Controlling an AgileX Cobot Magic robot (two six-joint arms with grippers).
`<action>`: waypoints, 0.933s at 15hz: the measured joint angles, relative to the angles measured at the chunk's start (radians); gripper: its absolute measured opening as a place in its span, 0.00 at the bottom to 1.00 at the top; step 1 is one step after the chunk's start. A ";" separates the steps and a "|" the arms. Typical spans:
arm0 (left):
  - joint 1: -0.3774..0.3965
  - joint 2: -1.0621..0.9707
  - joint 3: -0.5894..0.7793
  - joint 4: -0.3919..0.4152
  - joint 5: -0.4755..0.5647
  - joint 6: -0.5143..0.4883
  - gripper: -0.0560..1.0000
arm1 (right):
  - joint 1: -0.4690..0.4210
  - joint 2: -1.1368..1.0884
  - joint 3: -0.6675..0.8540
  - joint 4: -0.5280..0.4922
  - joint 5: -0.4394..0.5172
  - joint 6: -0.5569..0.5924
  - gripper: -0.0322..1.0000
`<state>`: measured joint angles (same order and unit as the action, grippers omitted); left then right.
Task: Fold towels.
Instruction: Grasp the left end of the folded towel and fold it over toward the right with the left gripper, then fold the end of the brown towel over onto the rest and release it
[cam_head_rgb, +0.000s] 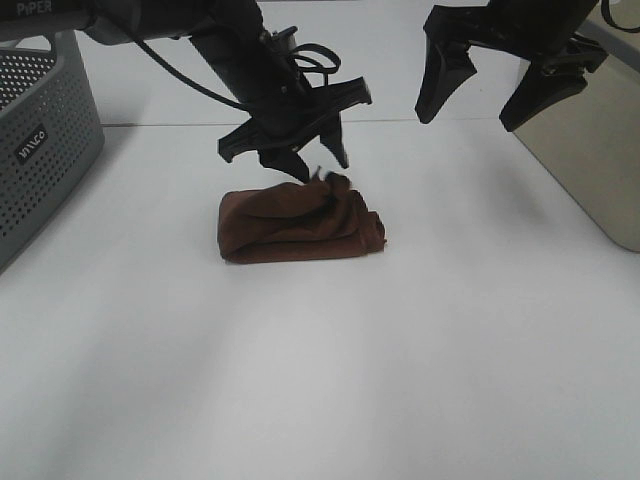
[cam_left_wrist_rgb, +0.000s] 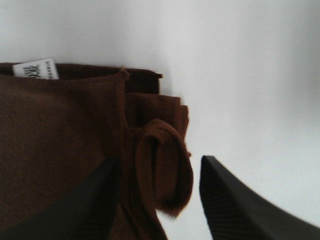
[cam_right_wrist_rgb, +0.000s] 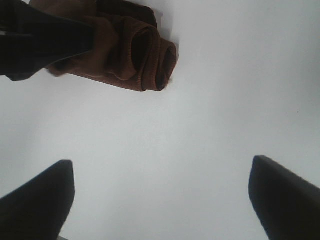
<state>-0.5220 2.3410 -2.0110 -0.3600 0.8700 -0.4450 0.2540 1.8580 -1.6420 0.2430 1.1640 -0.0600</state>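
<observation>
One dark brown towel (cam_head_rgb: 300, 225) lies on the white table (cam_head_rgb: 320, 390) as a thick crumpled bundle, one end loosely rolled. Just above that end the left gripper (cam_head_rgb: 322, 167) hovers, jaws parted, holding nothing; the right gripper (cam_head_rgb: 467, 120) hangs wide open and empty. Folding seems far from finished.

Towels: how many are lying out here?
1. The brown towel lies crumpled in the middle of the white table, just below the left gripper. The grey basket at the left edge may hide more; its inside is not visible.
</observation>
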 joint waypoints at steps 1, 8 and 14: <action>-0.018 0.000 -0.006 -0.064 -0.067 0.022 0.63 | 0.000 0.001 0.000 -0.001 0.000 0.000 0.89; 0.065 -0.111 -0.009 0.087 -0.079 0.164 0.65 | 0.000 0.011 0.001 0.206 -0.092 -0.053 0.88; 0.210 -0.140 -0.010 0.206 0.031 0.169 0.65 | 0.002 0.231 0.011 0.791 -0.098 -0.427 0.88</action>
<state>-0.3120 2.2010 -2.0210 -0.1540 0.9010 -0.2760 0.2560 2.0890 -1.6310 1.0340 1.0660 -0.4870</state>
